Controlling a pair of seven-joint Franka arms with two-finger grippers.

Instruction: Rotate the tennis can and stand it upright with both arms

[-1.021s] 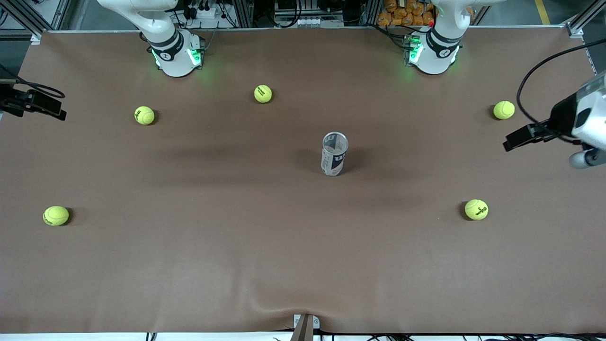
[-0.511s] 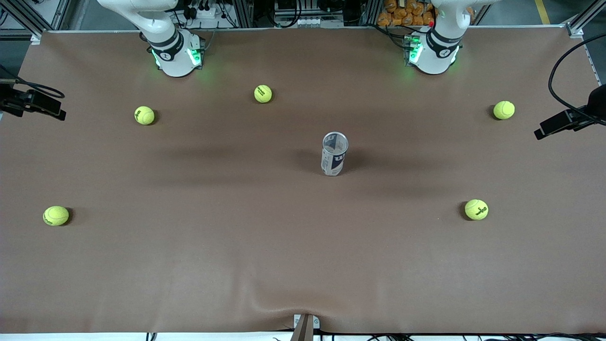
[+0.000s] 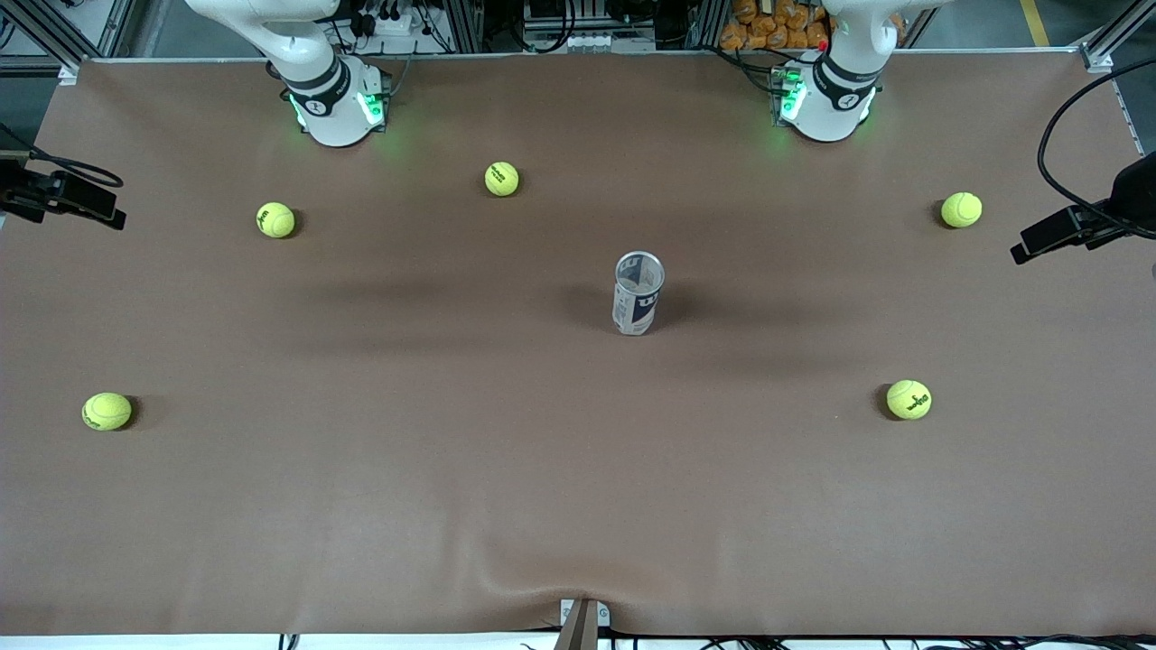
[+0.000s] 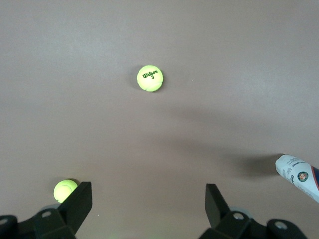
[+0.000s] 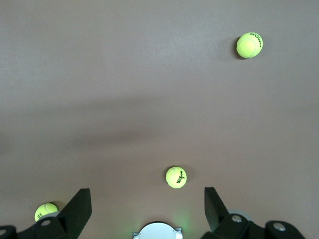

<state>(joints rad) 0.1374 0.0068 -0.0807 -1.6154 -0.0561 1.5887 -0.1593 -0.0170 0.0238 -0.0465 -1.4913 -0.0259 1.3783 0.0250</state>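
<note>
The tennis can (image 3: 638,294) stands upright near the middle of the table, its open silver rim on top and its white and dark-blue label showing. Its end with the round logo shows in the left wrist view (image 4: 298,177). My left gripper (image 3: 1031,245) is in the air at the left arm's end of the table, open and empty (image 4: 148,206). My right gripper (image 3: 101,209) waits in the air at the right arm's end, open and empty (image 5: 148,206). Both are well away from the can.
Several yellow-green tennis balls lie scattered on the brown mat: one (image 3: 501,178) near the bases, one (image 3: 275,219) and one (image 3: 107,411) toward the right arm's end, one (image 3: 961,209) and one (image 3: 908,399) toward the left arm's end.
My left arm has drawn back out toward the left arm's end of the table, so less of it shows. The can, the balls and the right arm have not moved.
</note>
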